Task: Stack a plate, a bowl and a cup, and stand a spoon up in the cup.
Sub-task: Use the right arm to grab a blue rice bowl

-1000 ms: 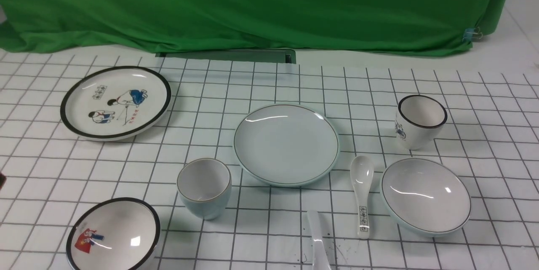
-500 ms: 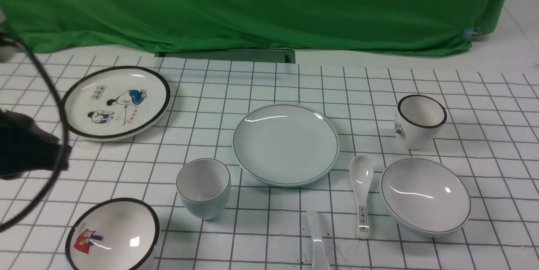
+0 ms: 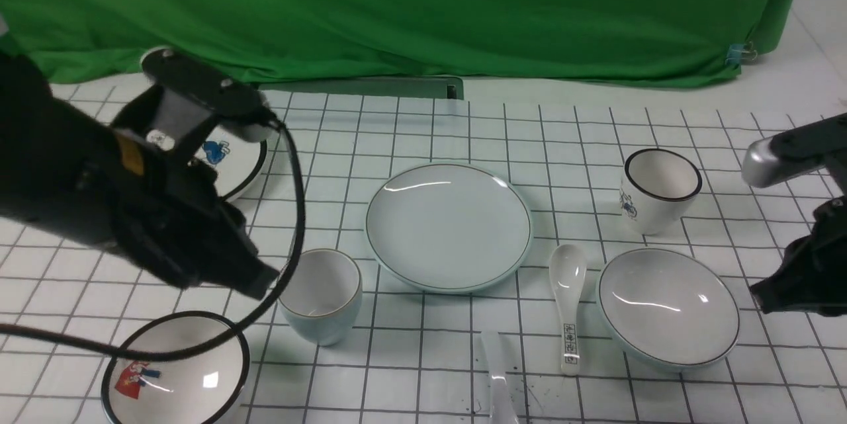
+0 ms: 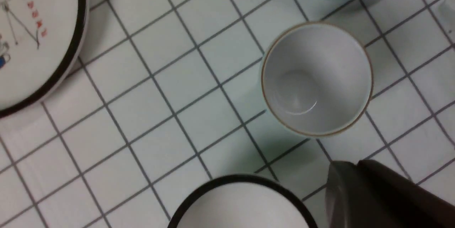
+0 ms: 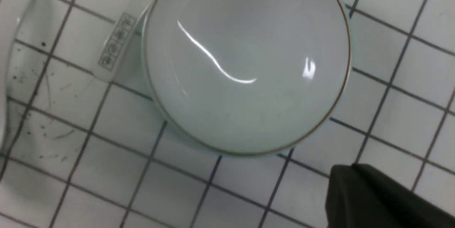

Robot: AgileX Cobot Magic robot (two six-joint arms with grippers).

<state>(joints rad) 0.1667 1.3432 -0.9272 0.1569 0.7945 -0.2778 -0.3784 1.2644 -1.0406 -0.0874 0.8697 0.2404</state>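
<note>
1. The plate (image 3: 449, 227) is seen near the middle of the gridded table (image 3: 397, 378), between its left and right edges
2. The cup (image 3: 321, 298) is set upright nearer the left and near edges than the plate
3. The bowl (image 3: 668, 308) is placed toward the table's right edge, apart from the plate
4. The spoon (image 3: 498, 371) is laid toward the near edge, between cup and bowl; its near end is cut off in the front view
5. A marked spoon (image 3: 568, 298) is laid between the spoon and the bowl
6. A cartoon plate (image 3: 238, 156) toward the far left corner is partly hidden by the left arm (image 3: 178, 199); a black-rimmed bowl (image 3: 192, 384) is seen toward the near left corner
7. The left pincer (image 4: 355, 165) is pressed together, with nothing pinched
8. The right pincer (image 5: 352, 168) is likewise pressed together and empty, near the bowl
</note>
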